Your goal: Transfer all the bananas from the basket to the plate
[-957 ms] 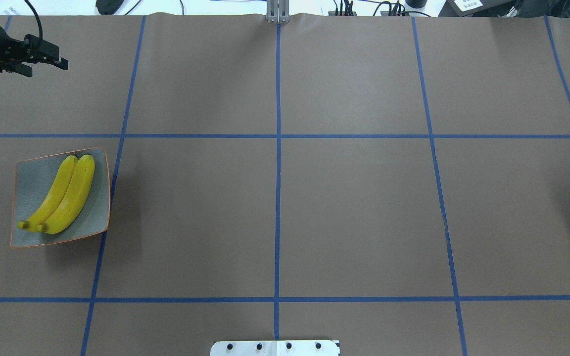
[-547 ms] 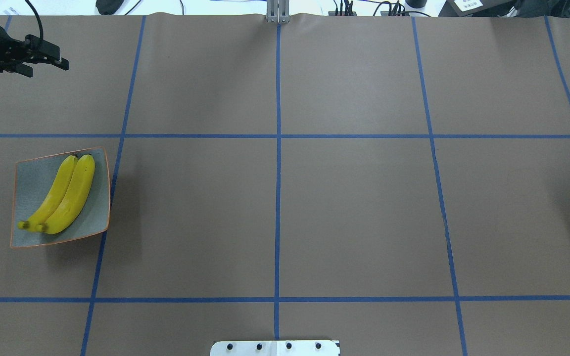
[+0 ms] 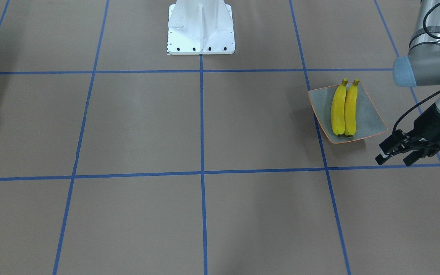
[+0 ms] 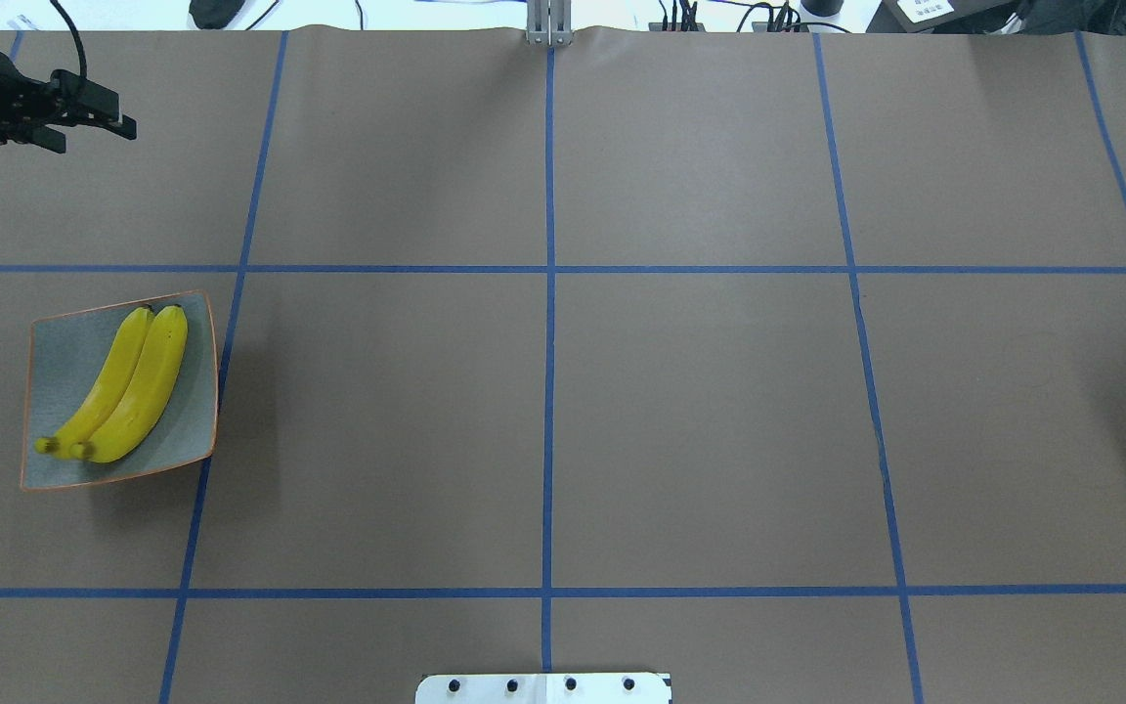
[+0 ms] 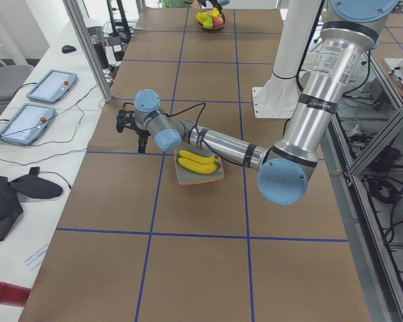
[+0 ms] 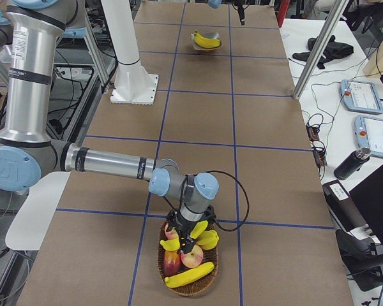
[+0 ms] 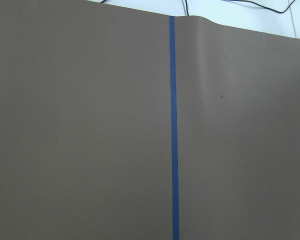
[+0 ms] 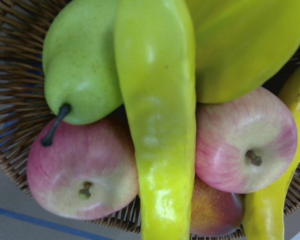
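In the front-facing view the plate (image 3: 371, 124) sits at middle right with two bananas (image 3: 344, 109) lying side by side along it, touching. Just below and to the right, the left gripper (image 3: 393, 158) hangs over bare table (image 3: 204, 126), fingers apart and nothing between them.

The overhead view puts the plate at middle left and the left gripper in the upper left corner, well apart from it. The right arm does not show here.

From the left end of the table, the plate lies in the centre under the near arm's forearm, and the fruit basket is a small shape at the top edge.

From the right end, the basket (image 6: 193, 290) is at bottom centre. The right gripper (image 6: 185, 239) is down among the fruit, over a banana. Its fingers are apart.

The left wrist camera sees brown paper, a blue line and, at the top, a white surface with cables.

The right wrist camera looks closely at a banana running down the frame's middle, resting on two apples (image 8: 85, 175) beside a pear (image 8: 80, 65).

The risk, as I judge it, is a grip on the curved skin slipping, or the lift rolling an apple out. With basket and plate at opposite ends, a long carry could swing the banana loose, and the plate's free strip is narrow.
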You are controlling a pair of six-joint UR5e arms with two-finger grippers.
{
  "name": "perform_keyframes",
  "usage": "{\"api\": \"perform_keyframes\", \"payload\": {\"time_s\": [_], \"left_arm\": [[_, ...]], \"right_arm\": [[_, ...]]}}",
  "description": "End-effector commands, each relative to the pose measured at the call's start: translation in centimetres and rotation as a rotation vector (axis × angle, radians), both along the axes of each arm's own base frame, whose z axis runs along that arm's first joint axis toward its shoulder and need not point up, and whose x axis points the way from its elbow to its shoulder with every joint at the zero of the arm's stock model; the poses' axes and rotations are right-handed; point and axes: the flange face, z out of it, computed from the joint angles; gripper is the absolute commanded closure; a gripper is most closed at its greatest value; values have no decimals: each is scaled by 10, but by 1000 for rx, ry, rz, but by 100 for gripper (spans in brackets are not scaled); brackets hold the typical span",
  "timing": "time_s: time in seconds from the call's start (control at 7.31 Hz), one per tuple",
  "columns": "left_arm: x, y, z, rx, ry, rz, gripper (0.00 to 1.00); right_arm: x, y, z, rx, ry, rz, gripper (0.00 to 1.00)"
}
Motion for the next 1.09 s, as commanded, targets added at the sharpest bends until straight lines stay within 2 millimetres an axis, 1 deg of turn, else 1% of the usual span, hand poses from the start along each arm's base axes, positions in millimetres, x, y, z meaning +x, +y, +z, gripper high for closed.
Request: {"api": "perform_keyframes", "payload": {"time_s": [0.0, 0.14, 0.27, 0.82, 0.96], "left_arm": [[1, -1, -3, 4, 3, 0, 0], [1, -2, -5, 6, 3, 0, 0], [1, -2, -6, 7, 4, 0, 0], [1, -2, -7, 8, 6, 0, 0], [1, -1, -7, 10, 7, 0, 0]], "right_arm": [[-4, -1, 5, -8, 4, -10, 25], [-7, -3, 8, -14, 8, -20, 26], [-10, -7, 7, -11, 8, -23, 27], [-10, -6, 11, -18, 11, -25, 28], [-10, -5, 13, -22, 10, -28, 44]]}}
